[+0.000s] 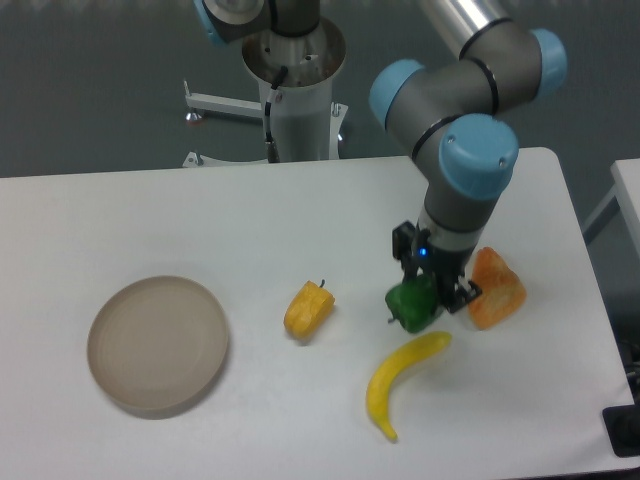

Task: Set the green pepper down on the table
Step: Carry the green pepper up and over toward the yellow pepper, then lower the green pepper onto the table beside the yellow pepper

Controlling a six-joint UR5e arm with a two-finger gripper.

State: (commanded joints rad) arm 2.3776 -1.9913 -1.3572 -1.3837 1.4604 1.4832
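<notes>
The green pepper (412, 305) is a small glossy bright-green shape at the right middle of the white table (250, 220). My gripper (432, 297) points straight down over it, its dark fingers on either side of the pepper and closed against it. The pepper is held in the gripper; I cannot tell whether it touches the tabletop. Its thin dark stem points left. The arm's blue-capped wrist hides the top of the gripper.
An orange piece of food (496, 290) lies just right of the gripper. A yellow banana (402, 375) lies just below the pepper. An orange-yellow pepper (308, 310) lies to the left. A round beige plate (158, 345) sits at the far left. The arm's base stands at the back.
</notes>
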